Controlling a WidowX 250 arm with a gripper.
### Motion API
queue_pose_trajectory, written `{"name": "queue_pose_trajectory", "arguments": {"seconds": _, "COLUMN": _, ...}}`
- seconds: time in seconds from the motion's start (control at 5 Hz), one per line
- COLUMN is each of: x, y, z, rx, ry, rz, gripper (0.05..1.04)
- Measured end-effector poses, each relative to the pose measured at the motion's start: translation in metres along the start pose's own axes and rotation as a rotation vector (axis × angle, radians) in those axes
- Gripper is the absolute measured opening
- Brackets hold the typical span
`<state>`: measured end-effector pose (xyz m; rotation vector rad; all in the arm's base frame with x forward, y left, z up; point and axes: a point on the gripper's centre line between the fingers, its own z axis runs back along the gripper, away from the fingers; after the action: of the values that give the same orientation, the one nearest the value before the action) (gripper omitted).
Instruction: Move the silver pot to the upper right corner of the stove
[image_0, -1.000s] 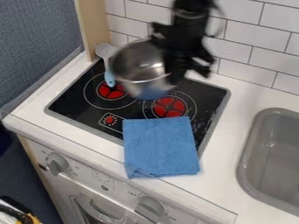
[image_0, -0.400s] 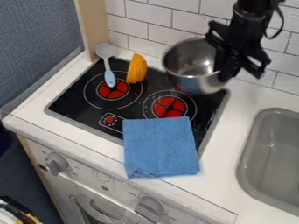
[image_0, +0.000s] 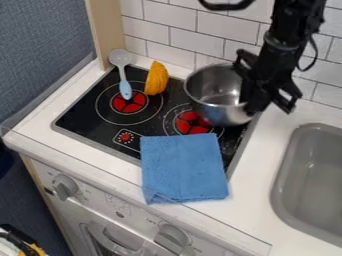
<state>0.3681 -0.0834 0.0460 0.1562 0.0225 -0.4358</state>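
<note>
At the upper right part of the black stove is the silver pot, upright, its opening facing up, covering part of the right burner ring. My gripper is at the pot's right side, shut on its rim. Whether the pot's base touches the stove top cannot be told from this view.
A blue cloth lies over the stove's front right edge. An orange object stands at the stove's back edge, beside a spoon with a light blue handle. A grey sink is at the right; a tiled wall runs behind.
My gripper and the pot have moved right from over the stove's back middle, then down a little. The orange object, earlier hidden behind the pot, has come into sight.
</note>
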Motion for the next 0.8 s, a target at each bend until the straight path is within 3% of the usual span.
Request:
{"name": "queue_pose_trajectory", "arguments": {"seconds": 0.2, "x": -0.002, "y": -0.006, "z": -0.002, "rx": -0.032, "ry": 0.005, "rz": 0.003, "gripper": 0.567}}
{"name": "queue_pose_trajectory", "arguments": {"seconds": 0.4, "x": -0.007, "y": -0.013, "z": 0.000, "rx": -0.086, "ry": -0.028, "rz": 0.033, "gripper": 0.865}}
{"name": "queue_pose_trajectory", "arguments": {"seconds": 0.6, "x": -0.017, "y": -0.003, "z": 0.033, "rx": -0.152, "ry": -0.167, "rz": 0.143, "gripper": 1.009}}
{"name": "queue_pose_trajectory", "arguments": {"seconds": 0.8, "x": -0.033, "y": 0.006, "z": 0.055, "rx": -0.172, "ry": -0.227, "rz": 0.234, "gripper": 1.004}}
